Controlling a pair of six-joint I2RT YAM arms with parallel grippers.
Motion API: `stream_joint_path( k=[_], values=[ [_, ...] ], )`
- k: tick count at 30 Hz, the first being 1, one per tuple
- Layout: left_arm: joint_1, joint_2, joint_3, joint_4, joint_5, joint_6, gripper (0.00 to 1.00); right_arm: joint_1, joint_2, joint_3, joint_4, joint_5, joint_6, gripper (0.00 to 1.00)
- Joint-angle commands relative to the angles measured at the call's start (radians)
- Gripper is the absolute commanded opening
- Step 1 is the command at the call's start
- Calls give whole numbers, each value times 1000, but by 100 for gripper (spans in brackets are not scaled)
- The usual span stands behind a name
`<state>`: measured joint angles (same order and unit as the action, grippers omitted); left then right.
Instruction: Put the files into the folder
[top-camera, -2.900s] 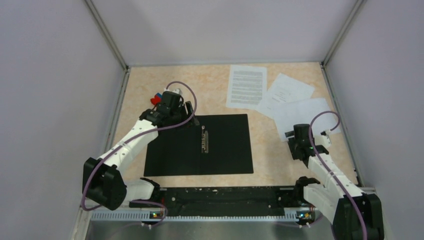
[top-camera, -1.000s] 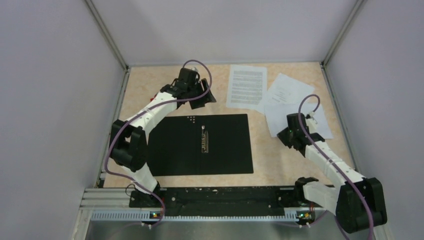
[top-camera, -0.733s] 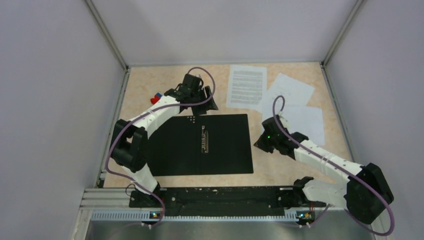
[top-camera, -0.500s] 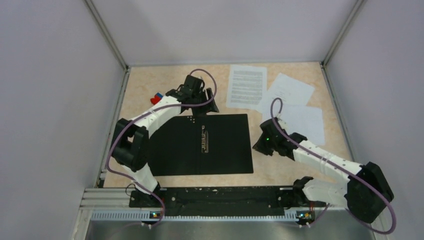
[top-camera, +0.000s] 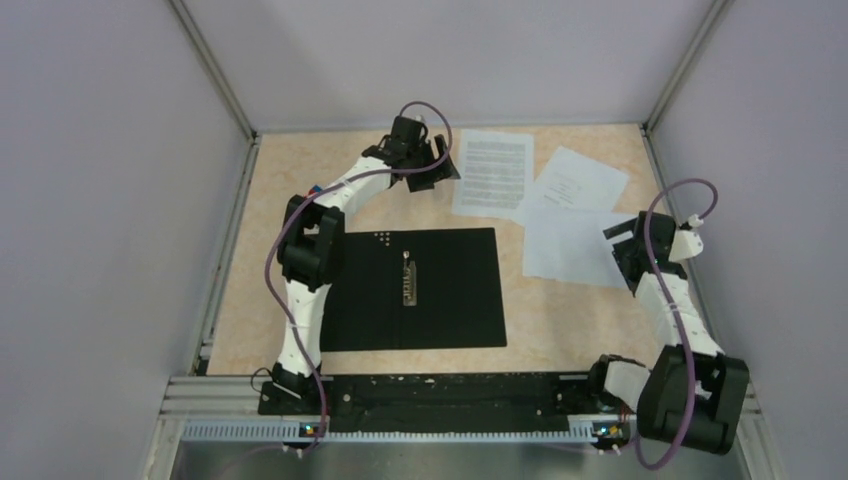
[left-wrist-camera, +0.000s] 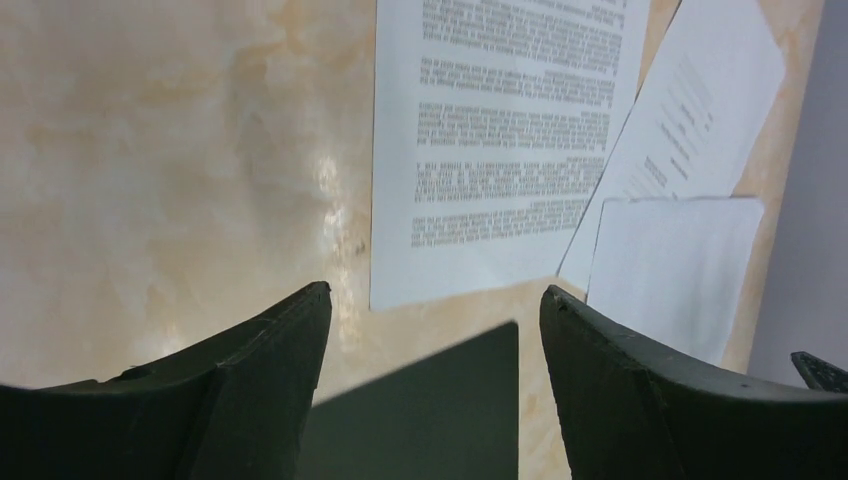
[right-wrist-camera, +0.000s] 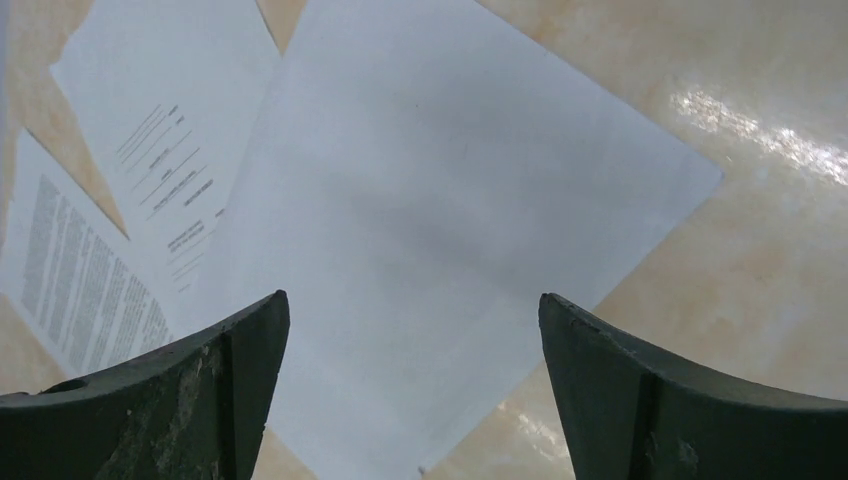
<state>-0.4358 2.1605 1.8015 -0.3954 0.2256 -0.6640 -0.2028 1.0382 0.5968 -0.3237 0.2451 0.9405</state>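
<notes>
Beneath the right hand (right-wrist-camera: 412, 305), spread apart, a blank sheet (right-wrist-camera: 430, 190), left hand (left-wrist-camera: 430, 305) likewise apart, printed sheet (left-wrist-camera: 495, 140) just beside it

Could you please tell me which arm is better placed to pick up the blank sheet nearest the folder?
Right. The right gripper, open, is over the blank sheet, while the left gripper, also open, faces the printed sheet farther back.

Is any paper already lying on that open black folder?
No, the folder shows only its metal clip, and the files lie on the table beyond and beside it.
</notes>
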Motion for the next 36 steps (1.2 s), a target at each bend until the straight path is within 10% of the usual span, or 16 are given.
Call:
stream_joint_path(
  k=[1,13,36],
  values=[
    [22,102,153,96,50,-14,82,-36,164,70,149,23,-30,94],
    [29,324,406,170,3,-152,83,-42,-58,-13,-212,52,83,96],
    [23,368,401,238,-246,-287,86,-42,218,-77,164,44,133,99]
  ],
)
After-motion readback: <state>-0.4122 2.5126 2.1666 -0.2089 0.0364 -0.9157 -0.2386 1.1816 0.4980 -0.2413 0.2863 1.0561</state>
